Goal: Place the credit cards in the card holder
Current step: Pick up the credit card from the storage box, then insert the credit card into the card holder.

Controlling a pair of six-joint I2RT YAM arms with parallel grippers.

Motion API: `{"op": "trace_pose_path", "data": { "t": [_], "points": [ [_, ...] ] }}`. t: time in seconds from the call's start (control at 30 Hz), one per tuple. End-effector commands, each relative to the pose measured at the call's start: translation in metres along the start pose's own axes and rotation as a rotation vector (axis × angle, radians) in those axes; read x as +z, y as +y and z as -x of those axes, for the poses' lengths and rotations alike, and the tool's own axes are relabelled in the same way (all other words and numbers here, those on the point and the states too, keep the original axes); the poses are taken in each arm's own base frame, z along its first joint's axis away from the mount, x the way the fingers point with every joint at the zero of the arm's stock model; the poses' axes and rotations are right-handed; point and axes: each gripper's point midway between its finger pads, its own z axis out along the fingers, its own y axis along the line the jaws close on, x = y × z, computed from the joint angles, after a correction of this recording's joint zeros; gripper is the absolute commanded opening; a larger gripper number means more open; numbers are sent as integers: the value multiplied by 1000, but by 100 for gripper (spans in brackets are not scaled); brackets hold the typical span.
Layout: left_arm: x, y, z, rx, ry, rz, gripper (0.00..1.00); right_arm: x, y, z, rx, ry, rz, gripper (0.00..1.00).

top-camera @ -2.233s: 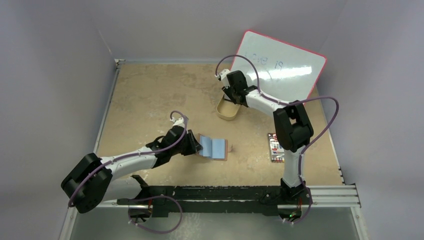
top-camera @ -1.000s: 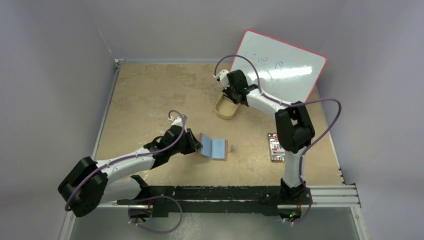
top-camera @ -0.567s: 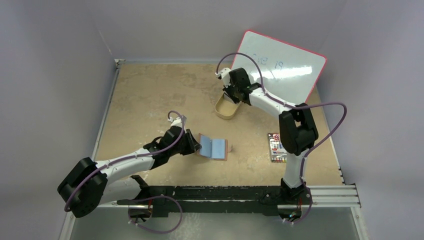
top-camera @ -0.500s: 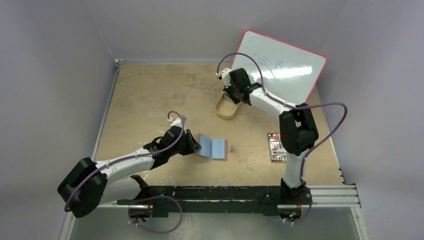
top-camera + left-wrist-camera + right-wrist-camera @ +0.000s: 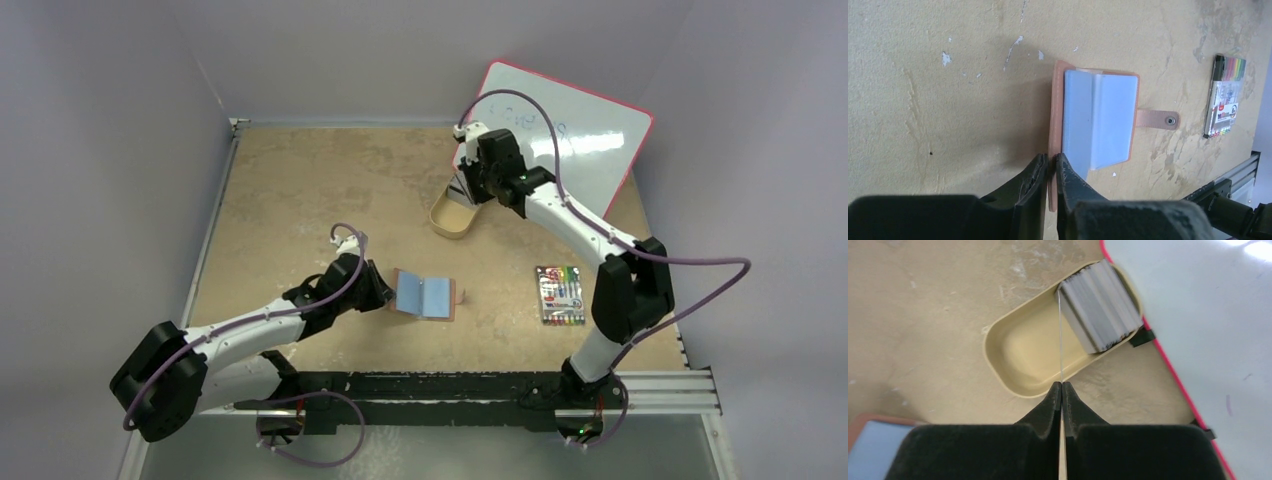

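At the left edge of the card holder (image 5: 1098,120), the left gripper (image 5: 1049,162) is clenched on the rim of the brown flap, close to one corner. The holder lies open on the table with its pale blue inside facing up and its snap tab pointing away from the gripper. That pinch is shallow and off-centre. If a card is pushed in from the far side, I judge the holder could pivot about the pinch or slide out of it, and the raised blue leaf could fold over the slots.

Beyond the holder and to its right stands the tan tray (image 5: 998,365), with the stack of cards (image 5: 1100,305) leaning in its far end. Over the tray, the right gripper (image 5: 1062,387) is closed on a single card (image 5: 1060,340), seen edge-on as a thin line and gripped by one end only. With so little in the grip, the card may twist or slip during the carry. It may also reach the holder at an angle and jam at a slot mouth.

Right of the holder lies the pack of markers (image 5: 560,295), near the likely path, so a low carry could clip it.
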Motion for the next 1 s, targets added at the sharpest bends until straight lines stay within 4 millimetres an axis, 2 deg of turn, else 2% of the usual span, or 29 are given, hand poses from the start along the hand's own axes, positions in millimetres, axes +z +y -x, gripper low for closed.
{"op": "trace_pose_path", "data": {
  "t": [0.0,0.07,0.13,0.23,0.37,0.47,0.57,0.67,0.77,0.97],
  "points": [
    [0,0,5,14,-30,6,5,-28,26,10,184,-69,121,0],
    [1,4,5,10,-30,24,0,-42,38,14,261,-106,181,0],
    [2,5,4,6,-30,28,0,-58,51,17,336,-151,244,0],
    [4,9,4,-12,-38,43,0,-74,77,11,449,-176,341,0],
    [7,13,2,-33,-36,65,0,-87,111,-6,587,-153,423,0],
    [10,16,0,-52,-30,80,0,-90,147,-29,653,-104,488,0],
    [11,15,1,-72,-37,80,0,-87,171,-52,723,-45,534,0],
    [10,19,1,-106,-59,85,0,-82,180,-77,744,13,534,0],
    [11,23,-1,-129,-63,87,0,-77,179,-96,761,40,508,0],
    [15,24,-5,-157,-60,80,0,-73,183,-123,801,79,521,0]
  ]
}}
